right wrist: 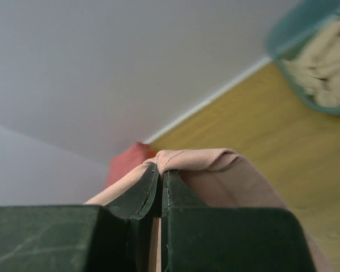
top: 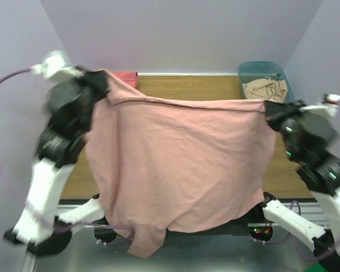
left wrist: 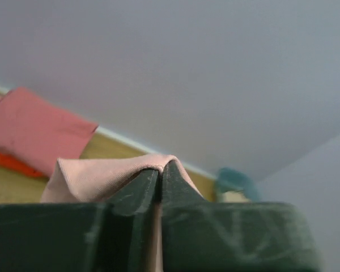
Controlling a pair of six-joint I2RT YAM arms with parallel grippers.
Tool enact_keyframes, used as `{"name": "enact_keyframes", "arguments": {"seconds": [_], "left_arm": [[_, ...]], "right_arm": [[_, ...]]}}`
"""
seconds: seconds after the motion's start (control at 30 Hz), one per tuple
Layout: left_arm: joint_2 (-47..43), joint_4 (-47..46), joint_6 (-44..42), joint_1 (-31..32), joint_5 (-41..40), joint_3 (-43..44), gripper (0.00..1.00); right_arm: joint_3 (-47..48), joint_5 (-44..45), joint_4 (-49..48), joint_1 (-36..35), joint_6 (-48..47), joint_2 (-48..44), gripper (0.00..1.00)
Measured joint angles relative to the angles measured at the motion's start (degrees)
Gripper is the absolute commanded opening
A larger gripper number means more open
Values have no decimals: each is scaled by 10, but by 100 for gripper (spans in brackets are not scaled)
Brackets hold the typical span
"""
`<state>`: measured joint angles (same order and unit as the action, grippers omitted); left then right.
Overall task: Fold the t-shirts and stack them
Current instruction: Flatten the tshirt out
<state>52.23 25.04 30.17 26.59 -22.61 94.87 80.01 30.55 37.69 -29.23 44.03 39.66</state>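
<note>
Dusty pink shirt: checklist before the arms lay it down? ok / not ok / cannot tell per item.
1. Left gripper grip: ok, jaws shut on a fold of the dusty pink shirt.
2. Right gripper grip: ok, jaws shut on the shirt's stitched edge.
3. Shirt spread between the arms: ok, top edge pulled nearly straight.
4. Lower edge clear of the arm bases: cannot tell, it hangs in front of them in the top view.
5. Landing spot on the table: cannot tell, the shirt hides most of it.
6. Stack out of the way: ok, coral-pink shirt lies folded on the orange-red shirt, back left.
</note>
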Motion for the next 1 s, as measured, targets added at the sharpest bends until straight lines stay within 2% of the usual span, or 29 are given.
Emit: {"name": "enact_keyframes", "arguments": {"seconds": [0.13,0.17,0.2,0.23,0.27,0.3,0.33,0.43,0.53,0.6,0.77,0.83,1.0], "left_arm": [[183,-68,-10,-41,-12,-89,54],[235,-85,-12,-51,-1,-106,71],[294,-96,-12,-66,5,-120,80],[344,-100,-15,-77,15,-129,86],[396,-96,-14,-87,19,-130,89],[442,-97,-13,-95,23,-130,90],[489,-84,-14,-101,27,-122,90],[564,-59,-14,-111,34,-97,91],[550,-54,-14,-105,33,-97,91],[502,-65,-14,-95,30,-111,91],[321,-100,4,-58,18,-219,91],[266,-110,14,-46,20,-267,91],[207,-127,33,-29,37,-389,91]], "right_arm": [[-85,110,-11,0,15,132,1],[-101,134,-15,3,22,174,1],[-112,150,-19,6,25,226,4],[-120,159,-24,12,28,277,25],[-123,160,-28,26,28,335,51],[-120,148,-35,44,25,389,70],[-115,141,-39,63,15,428,83],[-87,104,-52,117,-7,539,97],[-85,76,-50,132,-19,554,100],[-85,56,-52,130,-27,535,100],[-116,-2,-78,124,-41,442,100],[-156,-31,-87,124,-49,388,100],[-223,-107,-114,124,-80,379,100]]}}
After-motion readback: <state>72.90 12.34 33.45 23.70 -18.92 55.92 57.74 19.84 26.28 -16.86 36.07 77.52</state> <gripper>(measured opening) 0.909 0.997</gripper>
